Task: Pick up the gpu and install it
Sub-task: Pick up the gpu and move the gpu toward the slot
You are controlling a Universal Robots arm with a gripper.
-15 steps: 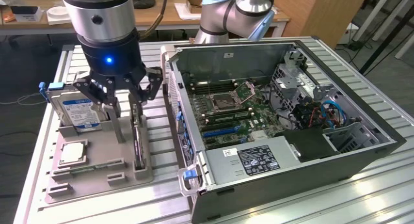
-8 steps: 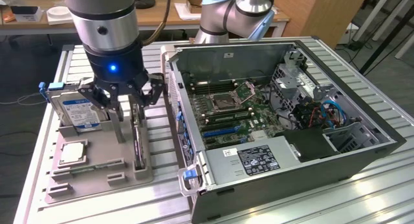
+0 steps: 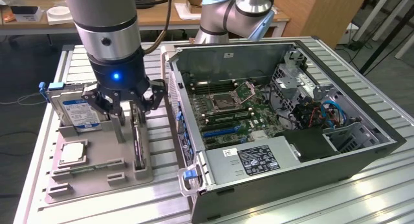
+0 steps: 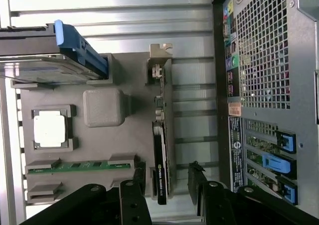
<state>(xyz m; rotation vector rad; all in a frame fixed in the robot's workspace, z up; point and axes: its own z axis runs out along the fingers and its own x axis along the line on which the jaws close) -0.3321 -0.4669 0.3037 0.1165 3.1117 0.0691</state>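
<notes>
The gpu (image 3: 137,142) stands on its edge in a slot of the grey holder (image 3: 97,183) on the table, a thin dark card. In the wrist view the gpu (image 4: 160,155) runs lengthwise with its silver end bracket (image 4: 160,51) at the far end. My gripper (image 3: 127,107) hangs just above the card's upper end, open. In the wrist view the gripper (image 4: 168,184) straddles the card: one black finger (image 4: 141,184) on one side, the other finger (image 4: 198,184) on the other, with a gap to the card on each side.
The grey holder (image 4: 102,108) also carries a silver hard drive (image 3: 77,110) with a blue-white label, a square silver chip (image 3: 72,153) and a green memory stick (image 4: 79,166). The open computer case (image 3: 284,136) with its motherboard (image 3: 230,105) stands close on the exterior view's right. A second arm (image 3: 226,15) stands behind.
</notes>
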